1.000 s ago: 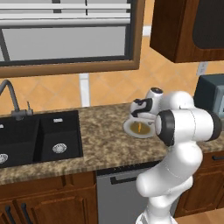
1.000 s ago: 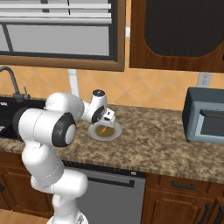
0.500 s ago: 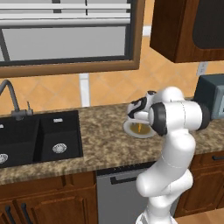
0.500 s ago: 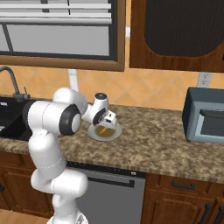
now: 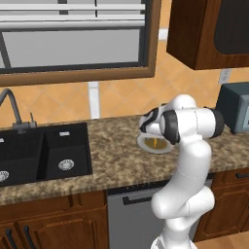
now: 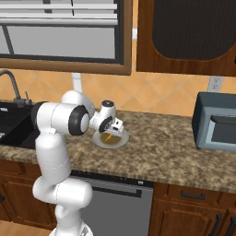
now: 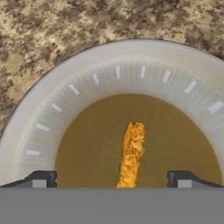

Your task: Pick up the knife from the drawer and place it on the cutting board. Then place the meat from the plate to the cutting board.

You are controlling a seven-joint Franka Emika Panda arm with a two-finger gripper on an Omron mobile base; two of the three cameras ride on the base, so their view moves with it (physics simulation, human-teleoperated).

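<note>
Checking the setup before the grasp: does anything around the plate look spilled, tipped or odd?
Nothing stands out. The plate sits flat on the granite counter, and the meat lies whole in its brownish centre, between the open gripper fingertips. No spill shows.

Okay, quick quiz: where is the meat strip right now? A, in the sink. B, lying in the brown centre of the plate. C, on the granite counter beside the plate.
B: in the hand view the meat lies on the brown centre of the plate, between the open gripper fingertips.
</note>
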